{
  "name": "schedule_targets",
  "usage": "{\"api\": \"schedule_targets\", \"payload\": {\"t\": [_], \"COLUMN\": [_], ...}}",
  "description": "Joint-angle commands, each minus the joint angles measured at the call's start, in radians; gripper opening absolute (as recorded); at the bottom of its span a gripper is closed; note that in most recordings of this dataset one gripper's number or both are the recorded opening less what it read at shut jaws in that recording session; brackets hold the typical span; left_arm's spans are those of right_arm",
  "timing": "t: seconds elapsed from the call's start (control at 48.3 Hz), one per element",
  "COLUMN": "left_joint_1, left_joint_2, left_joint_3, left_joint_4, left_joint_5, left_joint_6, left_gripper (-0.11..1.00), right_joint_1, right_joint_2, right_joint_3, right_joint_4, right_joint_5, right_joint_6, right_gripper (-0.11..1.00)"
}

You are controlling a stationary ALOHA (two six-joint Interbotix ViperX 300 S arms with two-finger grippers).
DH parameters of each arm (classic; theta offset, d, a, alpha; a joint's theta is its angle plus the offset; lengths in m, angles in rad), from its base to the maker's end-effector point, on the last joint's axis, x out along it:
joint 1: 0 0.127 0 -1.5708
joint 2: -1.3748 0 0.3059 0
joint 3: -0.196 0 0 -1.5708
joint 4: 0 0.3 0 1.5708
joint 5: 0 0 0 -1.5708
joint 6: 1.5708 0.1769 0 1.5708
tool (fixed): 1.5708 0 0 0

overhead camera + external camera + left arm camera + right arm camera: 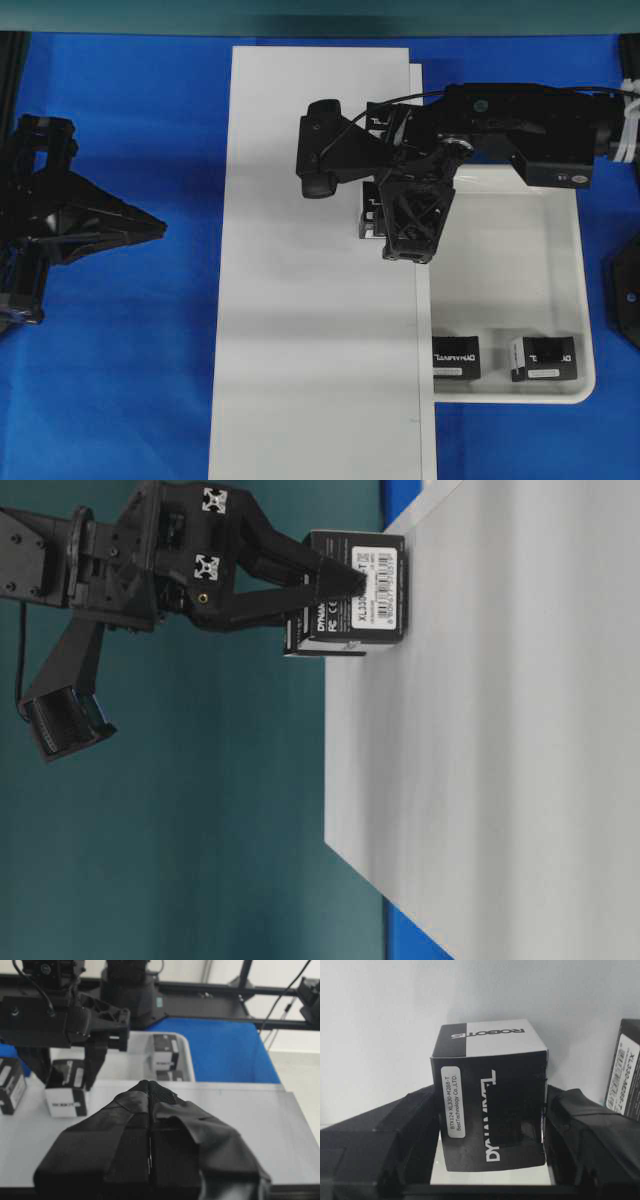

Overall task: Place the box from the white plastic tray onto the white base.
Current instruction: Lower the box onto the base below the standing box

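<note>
My right gripper (380, 212) is shut on a small black box (371, 214) with white lettering, which stands on the right edge strip of the long white base (300, 330). The wrist view shows the box (490, 1110) between both fingers of the gripper (492, 1125), its underside on the base (380, 1035). In the table-level view the box (365, 585) touches the base (500, 760). The white tray (585, 300) lies to the right and holds two more boxes (455, 357) (543, 357). My left gripper (160, 230) is shut and empty, left of the base.
Another alike box (624, 1072) stands on the base beside the held one. It also shows in the left wrist view (10, 1091), mostly hidden under my right arm from overhead. Blue cloth (120, 380) surrounds the base. A black fixture (625, 290) sits at the right edge.
</note>
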Motion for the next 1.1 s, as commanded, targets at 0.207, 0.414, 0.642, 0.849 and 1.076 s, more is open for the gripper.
{"api": "schedule_targets", "payload": {"t": [0.207,0.414,0.642,0.849,1.076], "left_joint_1": [-0.009,-0.009,-0.009,-0.009,-0.009], "left_joint_2": [0.000,0.000,0.000,0.000,-0.002], "left_joint_3": [-0.023,-0.023,-0.023,-0.023,-0.023], "left_joint_4": [0.002,0.002,0.002,0.002,0.002], "left_joint_5": [-0.005,-0.005,-0.006,-0.005,-0.005], "left_joint_6": [-0.002,-0.002,-0.002,-0.002,-0.002], "left_gripper": [-0.07,-0.07,-0.07,-0.07,-0.07], "right_joint_1": [0.011,0.017,0.020,0.020,0.017], "right_joint_2": [0.009,0.009,0.011,0.009,0.011], "right_joint_3": [-0.003,0.000,0.006,0.009,0.011], "right_joint_4": [-0.003,-0.003,-0.005,-0.005,-0.005], "right_joint_5": [-0.003,0.008,0.012,0.011,0.006], "right_joint_6": [-0.002,-0.021,-0.035,-0.032,-0.026], "right_gripper": [0.60,0.60,0.60,0.60,0.60]}}
